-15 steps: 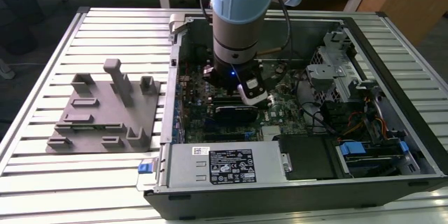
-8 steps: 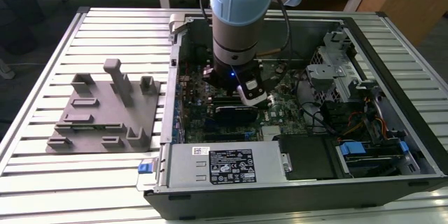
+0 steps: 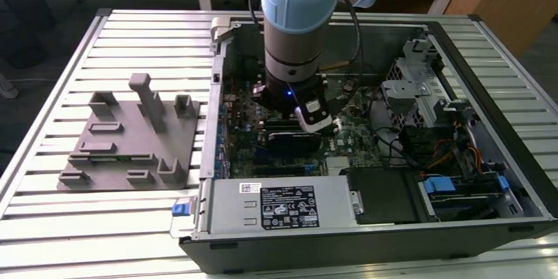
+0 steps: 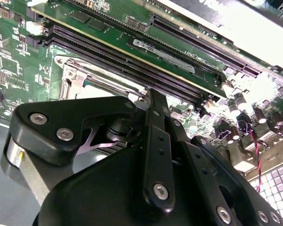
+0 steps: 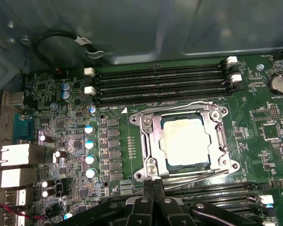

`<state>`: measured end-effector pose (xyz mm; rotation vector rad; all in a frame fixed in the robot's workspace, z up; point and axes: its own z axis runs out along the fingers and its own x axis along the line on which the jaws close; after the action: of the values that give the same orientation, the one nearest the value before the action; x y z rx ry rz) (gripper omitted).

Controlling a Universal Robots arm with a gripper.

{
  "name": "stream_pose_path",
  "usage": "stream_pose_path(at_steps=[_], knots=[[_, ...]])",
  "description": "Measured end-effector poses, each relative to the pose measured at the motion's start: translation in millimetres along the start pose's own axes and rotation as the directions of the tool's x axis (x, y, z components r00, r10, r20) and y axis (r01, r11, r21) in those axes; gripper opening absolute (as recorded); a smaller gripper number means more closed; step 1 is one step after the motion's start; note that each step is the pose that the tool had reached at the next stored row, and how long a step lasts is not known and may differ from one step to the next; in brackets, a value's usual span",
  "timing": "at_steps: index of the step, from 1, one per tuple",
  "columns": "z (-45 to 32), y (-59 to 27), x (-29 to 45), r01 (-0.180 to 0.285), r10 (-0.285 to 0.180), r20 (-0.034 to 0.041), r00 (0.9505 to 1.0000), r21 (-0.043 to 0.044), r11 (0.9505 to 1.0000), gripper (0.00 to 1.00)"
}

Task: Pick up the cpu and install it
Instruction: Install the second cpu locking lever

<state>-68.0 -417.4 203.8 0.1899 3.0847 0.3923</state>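
Note:
The cpu (image 5: 184, 141), a square chip with a pale silver top, lies flat inside the black socket with its metal frame (image 5: 148, 129) on the green motherboard. In the first wrist view my gripper (image 5: 153, 184) hovers just off the socket's edge with its two black fingers pressed together and nothing between them. The second wrist view shows the shut gripper (image 4: 150, 96) from behind, over the socket frame (image 4: 73, 80). In the exterior view the gripper (image 3: 314, 122) reaches down into the middle of the open computer case (image 3: 488, 50).
Memory slots (image 5: 160, 84) run along one side of the socket, capacitors (image 5: 89, 150) along another. A grey fixture plate with blocks (image 3: 131, 142) lies on the slatted table at the exterior view's left. The power supply (image 3: 279, 204) and drive cages (image 3: 419, 89) crowd the case.

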Motion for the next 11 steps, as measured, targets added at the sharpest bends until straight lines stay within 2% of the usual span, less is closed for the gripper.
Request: stream_pose_path(at_steps=[6, 11], knots=[[0.1, 0.0, 0.0, 0.0, 0.0, 0.0, 1.0, -0.0003, 1.0, 0.11], [0.4, -0.3, 1.5, 0.0, 0.0, -0.0004, 1.0, -0.0038, 1.0, 0.11]])
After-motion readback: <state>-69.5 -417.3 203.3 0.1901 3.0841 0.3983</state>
